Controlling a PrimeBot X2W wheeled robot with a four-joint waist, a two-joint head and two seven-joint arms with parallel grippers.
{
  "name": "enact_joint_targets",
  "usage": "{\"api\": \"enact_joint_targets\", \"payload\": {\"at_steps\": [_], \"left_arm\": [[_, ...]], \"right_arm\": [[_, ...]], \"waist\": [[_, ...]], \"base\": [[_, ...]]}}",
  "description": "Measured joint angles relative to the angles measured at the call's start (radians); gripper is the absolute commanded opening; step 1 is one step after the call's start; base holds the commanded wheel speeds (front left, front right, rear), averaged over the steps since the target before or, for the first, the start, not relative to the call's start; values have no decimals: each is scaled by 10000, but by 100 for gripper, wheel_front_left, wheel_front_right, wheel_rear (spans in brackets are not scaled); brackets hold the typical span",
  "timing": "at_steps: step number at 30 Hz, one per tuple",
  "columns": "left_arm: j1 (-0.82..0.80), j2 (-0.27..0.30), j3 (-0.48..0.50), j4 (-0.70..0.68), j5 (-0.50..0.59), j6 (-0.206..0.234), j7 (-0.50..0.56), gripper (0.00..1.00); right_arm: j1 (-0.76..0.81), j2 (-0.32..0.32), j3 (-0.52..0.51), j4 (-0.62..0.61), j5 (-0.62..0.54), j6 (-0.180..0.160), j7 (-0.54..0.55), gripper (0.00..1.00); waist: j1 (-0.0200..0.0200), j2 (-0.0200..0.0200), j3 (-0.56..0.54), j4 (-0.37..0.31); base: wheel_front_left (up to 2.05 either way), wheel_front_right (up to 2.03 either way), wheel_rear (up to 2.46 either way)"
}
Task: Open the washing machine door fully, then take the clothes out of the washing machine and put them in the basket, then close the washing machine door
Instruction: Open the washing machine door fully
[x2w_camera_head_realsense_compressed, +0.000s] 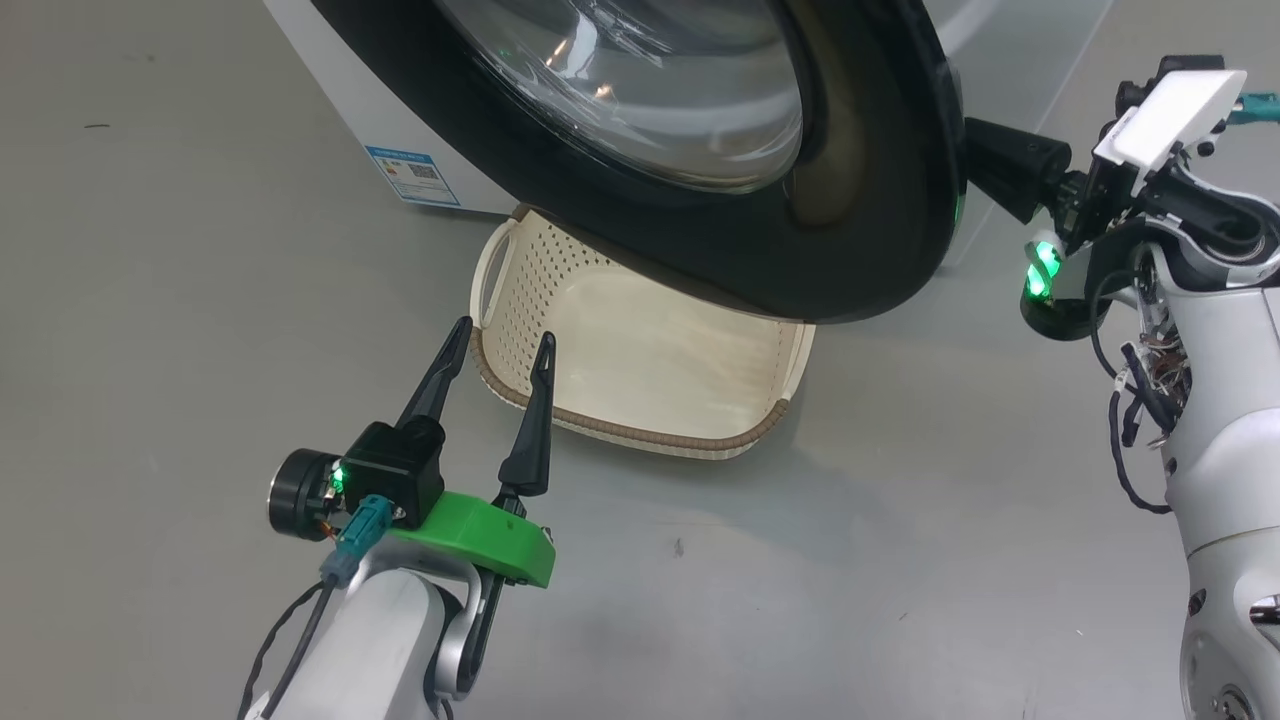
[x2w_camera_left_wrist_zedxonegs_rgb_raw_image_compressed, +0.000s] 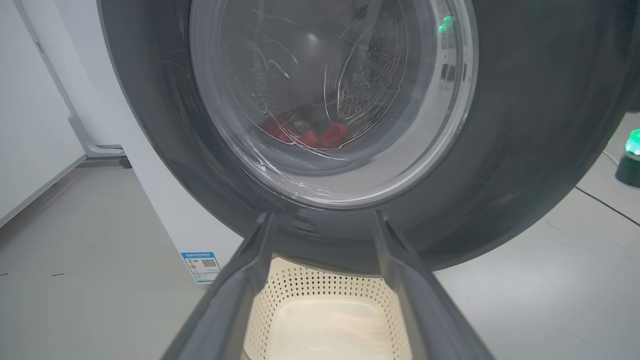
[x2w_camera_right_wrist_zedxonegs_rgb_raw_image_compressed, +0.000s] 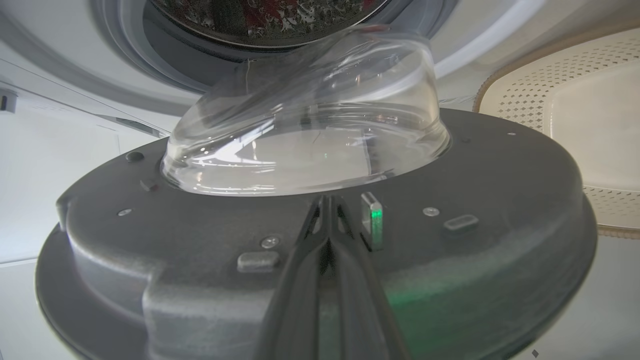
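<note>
Clothes (x2w_camera_left_wrist_zedxonegs_rgb_raw_image_compressed: 334, 134) lie inside the drum, and we see them as red folds through the glass bowl (x2w_camera_left_wrist_zedxonegs_rgb_raw_image_compressed: 330, 100) of the washing machine door (x2w_camera_head_realsense_compressed: 860, 200). That door stands swung partly out from the white washing machine (x2w_camera_head_realsense_compressed: 330, 90), and its black ring hangs over the far part of the basket (x2w_camera_head_realsense_compressed: 640, 430). The basket sits on the grey floor (x2w_camera_head_realsense_compressed: 150, 300) just in front of the machine, near the blue label sticker (x2w_camera_head_realsense_compressed: 412, 176), and we see nothing in it. Our left gripper (x2w_camera_head_realsense_compressed: 506, 330) hovers with its fingers spread wide and nothing between them, its tips over the basket's near left corner and pointing toward the door. Our right gripper (x2w_camera_right_wrist_zedxonegs_rgb_raw_image_compressed: 327, 197) has its fingers pressed together on nothing. They reach behind the door's free edge, with the tips at its dark inner face just below the bowl; we cannot tell whether they touch it.
</note>
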Motion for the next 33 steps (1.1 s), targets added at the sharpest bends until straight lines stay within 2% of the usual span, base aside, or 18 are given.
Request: {"api": "enact_joint_targets", "payload": {"at_steps": [15,33], "left_arm": [[909,8,462,495,92,2,0,100],[1617,19,654,731,155,2,0,100]], "right_arm": [[1471,642,71,328,441,92,-13,0],[3096,794,920,-242,846,171,-100,0]], "waist": [[0,0,-1151,276],[0,0,-2168,981]], "base": [[0,0,0],[0,0,0]]}}
